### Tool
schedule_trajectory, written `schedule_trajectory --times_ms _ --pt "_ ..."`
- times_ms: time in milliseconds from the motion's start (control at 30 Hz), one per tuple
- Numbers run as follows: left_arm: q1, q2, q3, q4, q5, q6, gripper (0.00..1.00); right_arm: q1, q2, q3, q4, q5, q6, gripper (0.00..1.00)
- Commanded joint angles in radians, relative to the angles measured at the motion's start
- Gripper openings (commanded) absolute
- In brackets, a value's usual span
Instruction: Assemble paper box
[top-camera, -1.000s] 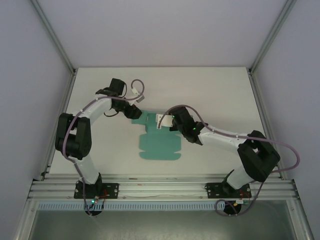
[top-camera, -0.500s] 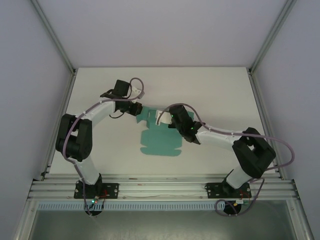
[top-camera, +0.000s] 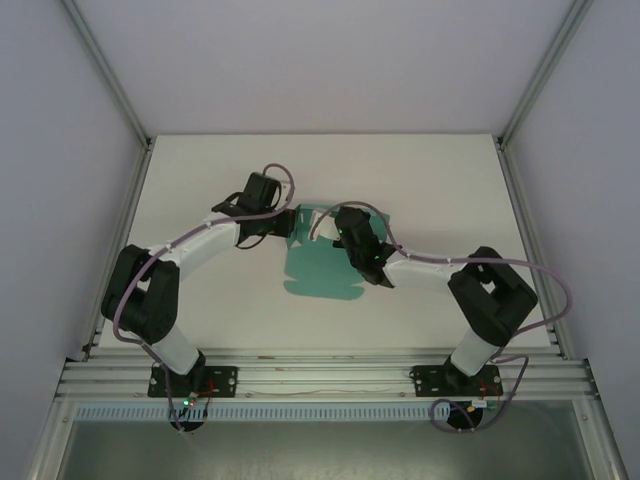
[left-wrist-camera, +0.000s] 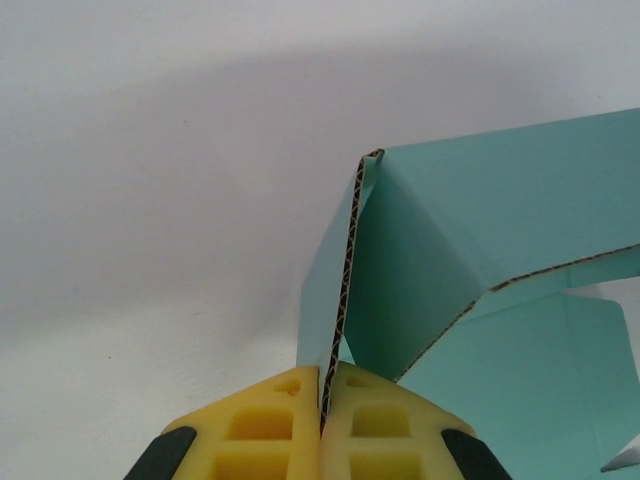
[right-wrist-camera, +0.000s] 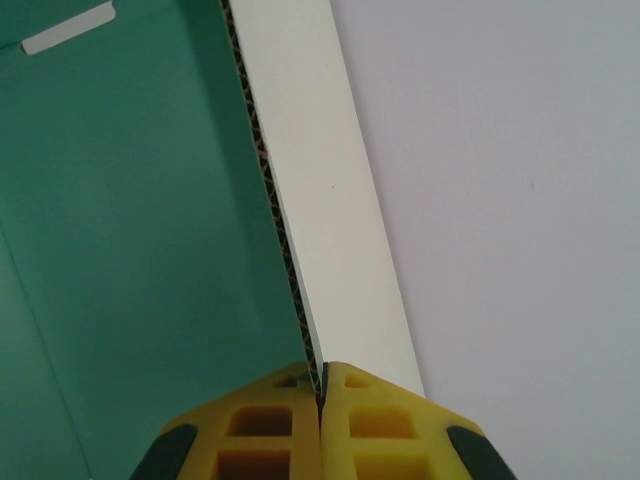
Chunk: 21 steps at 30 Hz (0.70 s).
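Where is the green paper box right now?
In the top view, the paper box lies mid-table, its far flaps pinched by the left gripper and the right gripper.

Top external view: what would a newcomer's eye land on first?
The teal box stands out in the middle of the white table, a card sheet lying flat with its far end folded up. The left gripper is pinched on the corrugated edge of an upright flap. The right gripper clamps another raised edge, teal on one face and white on the other.

Open table (top-camera: 450, 180) surrounds the paper box (top-camera: 315, 272); walls (top-camera: 60, 150) stand at both sides.
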<state>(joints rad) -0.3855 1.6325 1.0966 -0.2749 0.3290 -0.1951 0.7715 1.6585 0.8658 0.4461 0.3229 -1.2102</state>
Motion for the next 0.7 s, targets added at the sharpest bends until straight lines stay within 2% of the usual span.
schedule_trajectory --times_ms 0,67,100,267,367,500,600,667 --pt "-0.019 -0.033 -0.049 0.060 -0.034 -0.083 0.01 0.002 0.012 -0.006 0.087 0.034 0.020 0.00" --pt "-0.030 -0.034 -0.072 0.080 -0.045 -0.086 0.03 0.002 0.012 -0.028 0.114 0.016 0.010 0.00" --pt "-0.027 -0.032 -0.085 0.092 -0.046 -0.086 0.09 0.002 0.012 -0.038 0.122 0.008 0.008 0.00" --pt "-0.031 -0.043 -0.133 0.133 -0.030 -0.084 0.12 0.002 0.012 -0.089 0.175 -0.023 -0.021 0.00" --pt "-0.032 -0.079 -0.150 0.141 -0.035 -0.084 0.19 -0.001 -0.001 -0.107 0.197 -0.030 -0.033 0.00" --pt "-0.030 -0.129 -0.161 0.123 -0.090 -0.080 0.46 -0.006 -0.032 -0.126 0.192 -0.074 -0.039 0.00" --pt "-0.029 -0.153 -0.158 0.087 -0.159 -0.081 0.61 -0.006 -0.044 -0.133 0.174 -0.082 -0.050 0.00" --pt "-0.026 -0.178 -0.160 0.071 -0.174 -0.078 0.88 -0.008 -0.049 -0.142 0.168 -0.084 -0.062 0.00"
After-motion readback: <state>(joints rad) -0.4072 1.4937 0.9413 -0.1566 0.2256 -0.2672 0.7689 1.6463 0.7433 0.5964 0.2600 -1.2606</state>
